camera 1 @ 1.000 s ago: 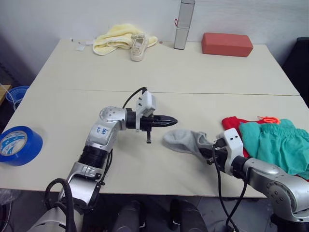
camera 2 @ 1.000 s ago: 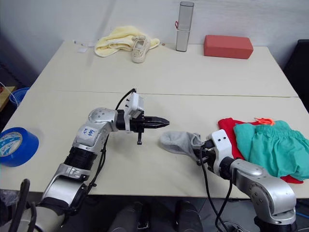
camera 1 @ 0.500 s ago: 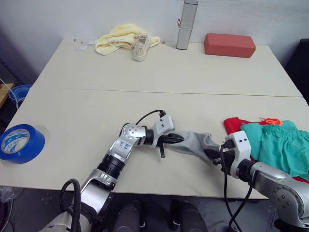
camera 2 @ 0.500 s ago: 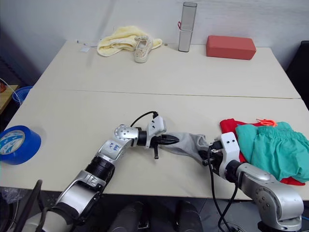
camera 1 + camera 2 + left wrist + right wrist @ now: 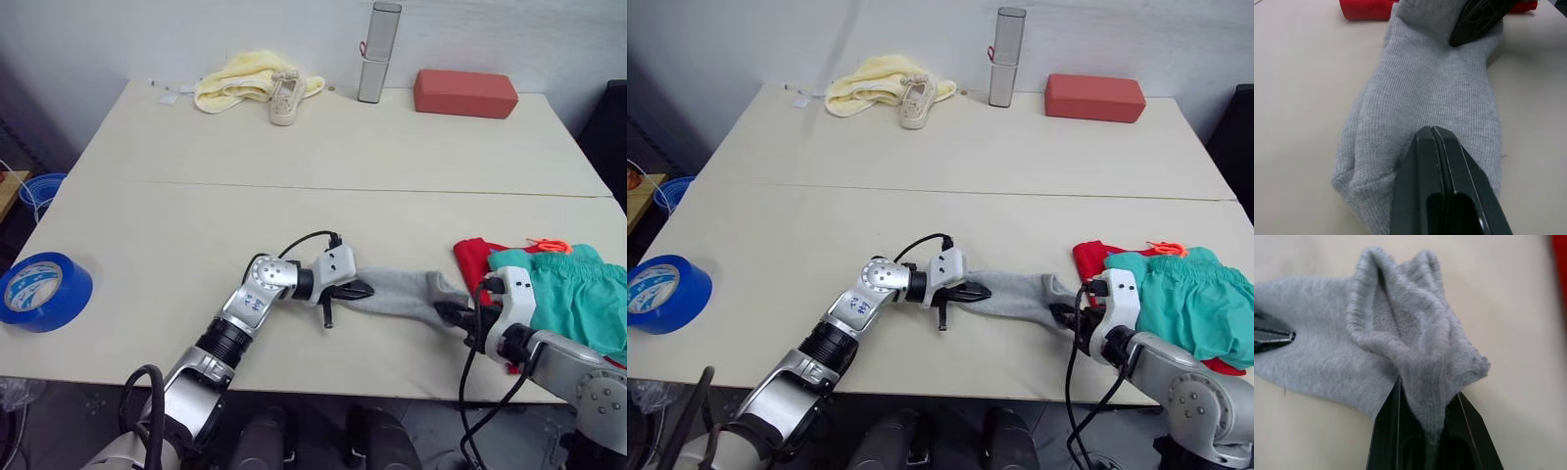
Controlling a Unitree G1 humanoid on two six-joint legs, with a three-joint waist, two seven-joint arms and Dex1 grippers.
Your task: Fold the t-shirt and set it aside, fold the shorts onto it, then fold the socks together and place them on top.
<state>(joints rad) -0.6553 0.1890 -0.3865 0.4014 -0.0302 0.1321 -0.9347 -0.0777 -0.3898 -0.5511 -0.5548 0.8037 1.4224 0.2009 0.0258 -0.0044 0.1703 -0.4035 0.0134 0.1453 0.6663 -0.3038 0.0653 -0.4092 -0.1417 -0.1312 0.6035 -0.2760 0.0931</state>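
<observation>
The grey socks (image 5: 402, 293) lie stretched in a flat strip near the table's front edge, between my two grippers. I cannot tell whether the strip is one layer or two. My left gripper (image 5: 362, 290) is shut on the strip's left end; in the left wrist view its fingertips (image 5: 1433, 131) press together on the knit. My right gripper (image 5: 448, 313) is shut on the bunched right end (image 5: 1420, 357). Just right of it the teal-green shorts (image 5: 568, 292) lie on top of the red t-shirt (image 5: 473, 257), which shows only as a red edge.
A blue tape roll (image 5: 39, 292) sits at the front left edge. Along the back stand a pale yellow cloth (image 5: 235, 78), a beige shoe (image 5: 284, 96), a clear plastic container and a red-brown block (image 5: 465, 92). A small orange thing (image 5: 551, 244) lies by the shorts.
My left gripper came down and right onto the socks' left end, already shut. My right gripper pulled its end to the right, drawing the crumpled socks out flat.
</observation>
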